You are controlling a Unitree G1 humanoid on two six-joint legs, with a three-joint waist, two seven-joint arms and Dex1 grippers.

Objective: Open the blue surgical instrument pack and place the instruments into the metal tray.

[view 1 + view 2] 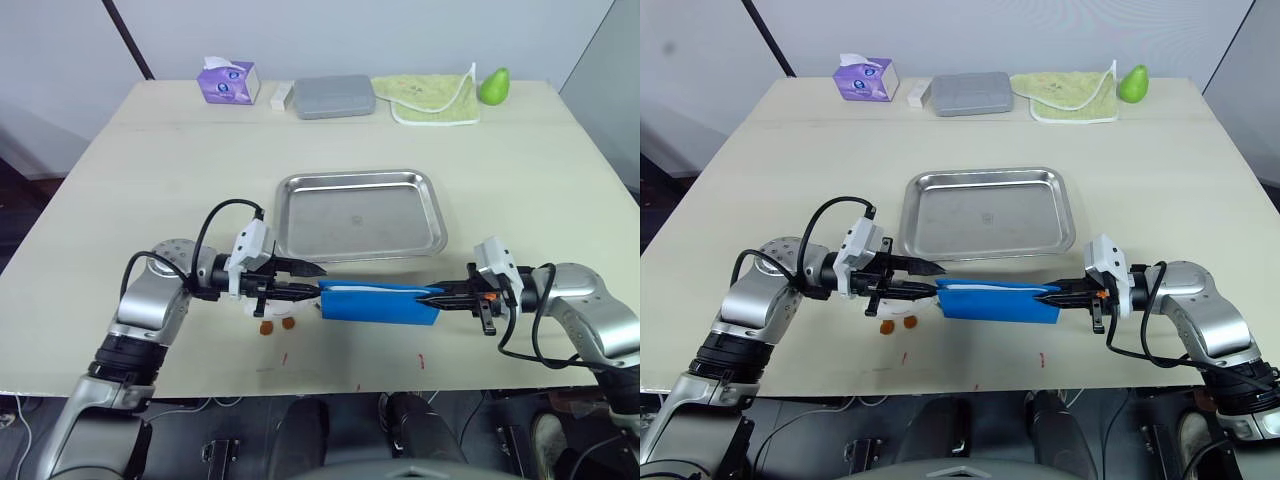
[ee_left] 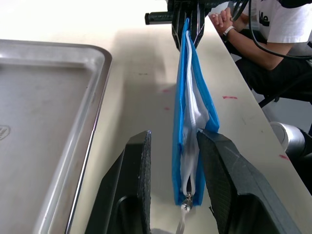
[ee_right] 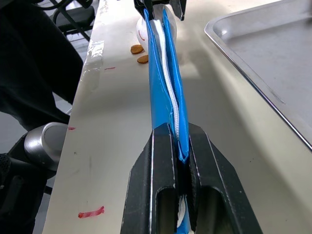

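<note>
Pack (image 1: 380,301): bright blue, long and flat, held on edge between the two grippers just above the table's near edge, in front of the tray. A white seam runs along its upper edge, and the left wrist view shows pale white lining between the two blue faces, with a small metal zip pull hanging at the end nearest that gripper.

Right gripper (image 3: 176,146): fingers closed tight on one end of the pack, blue fabric pinched flat between the pads.

Left gripper (image 2: 171,161): fingers spread, one on each side of the pack's other end; one finger touches the blue face, the other stands off with a gap.

Tray (image 1: 300,190): shiny steel, rounded corners, raised rim, nothing in it, lying at mid-table just beyond the pack.

Table (image 1: 150,170): pale wood-coloured top with small red marks near the front edge.

Two small orange pieces (image 1: 277,325): lying under the left gripper beside a small white item.

Far edge, from the robot's left: purple tissue box (image 1: 229,81), grey box (image 1: 334,96), yellow-green cloth (image 1: 430,97), green pear (image 1: 493,86).

Person (image 2: 273,29): seated beyond the table end, white top, hands together.
</note>
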